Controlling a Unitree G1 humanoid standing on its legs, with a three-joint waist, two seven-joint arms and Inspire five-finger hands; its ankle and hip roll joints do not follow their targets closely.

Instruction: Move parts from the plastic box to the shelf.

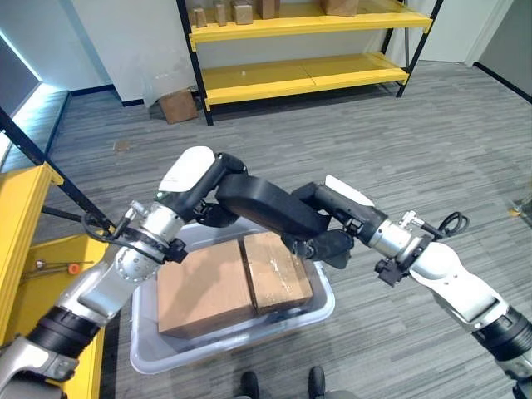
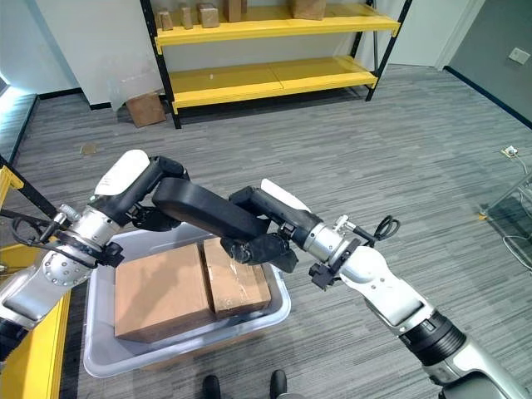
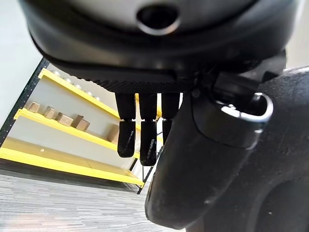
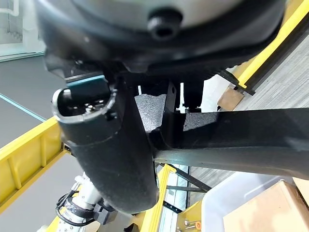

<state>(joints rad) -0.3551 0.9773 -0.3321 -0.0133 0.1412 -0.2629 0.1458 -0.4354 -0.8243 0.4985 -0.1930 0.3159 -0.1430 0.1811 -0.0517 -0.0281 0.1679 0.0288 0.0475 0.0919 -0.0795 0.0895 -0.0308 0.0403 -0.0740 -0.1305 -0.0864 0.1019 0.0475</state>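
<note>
Here both arms carry one long black part [image 1: 266, 206] level above the plastic box [image 1: 145, 353], one at each end, probably because of its length. The left hand [image 1: 218, 214] sits at the part's left end; its wrist view shows fingers [image 3: 127, 135] hanging straight, not curled round anything. Two cardboard boxes [image 1: 204, 291] lie in the box below. The right hand [image 1: 326, 245] has its fingers wrapped round the part's other end. The yellow shelf [image 1: 307, 73] stands well apart across the floor.

Brown cardboard boxes [image 1: 233, 287], clear-grey plastic box [image 1: 320, 309], yellow shelf [image 1: 299, 75].
</note>
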